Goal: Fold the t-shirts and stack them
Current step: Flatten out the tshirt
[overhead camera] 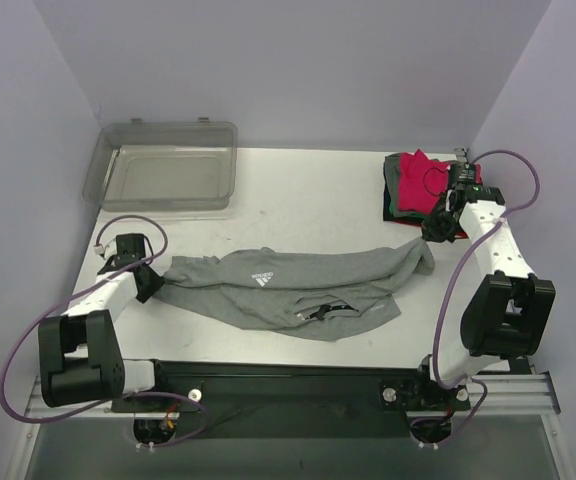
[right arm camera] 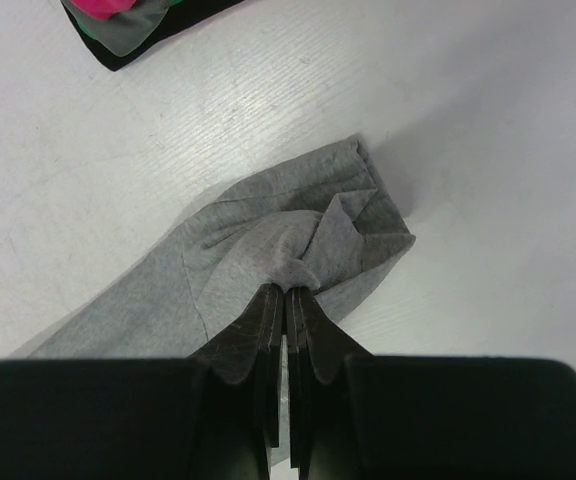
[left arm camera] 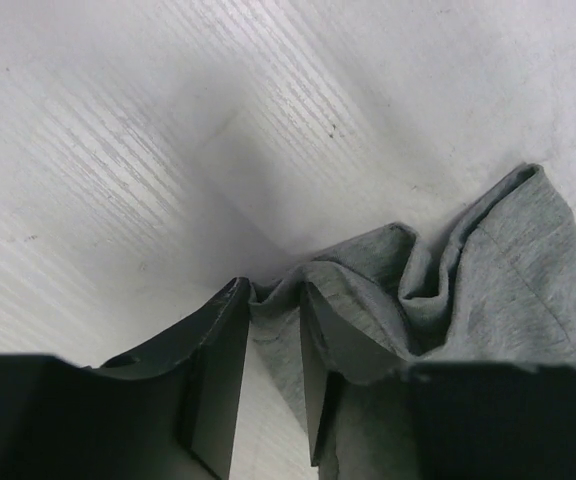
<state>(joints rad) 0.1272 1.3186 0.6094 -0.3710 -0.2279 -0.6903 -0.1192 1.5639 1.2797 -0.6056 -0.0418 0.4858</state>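
A heather-grey t-shirt (overhead camera: 288, 285) with a white chest logo lies crumpled and stretched across the middle of the table. My left gripper (overhead camera: 151, 283) is at its left end. In the left wrist view its jaws (left arm camera: 273, 290) stand apart astride a bunched edge of the grey cloth (left arm camera: 488, 290), with bare table showing in the gap. My right gripper (overhead camera: 436, 232) is at the shirt's right end. Its fingers (right arm camera: 286, 290) are shut on a pinch of the grey cloth (right arm camera: 248, 250). A stack of folded t-shirts (overhead camera: 413, 185), pink-red on top of green and dark ones, sits at the back right.
A clear plastic bin (overhead camera: 168, 165) stands at the back left of the white table. The corner of the folded stack (right arm camera: 118, 20) shows at the top left of the right wrist view. Purple walls close in the table on three sides.
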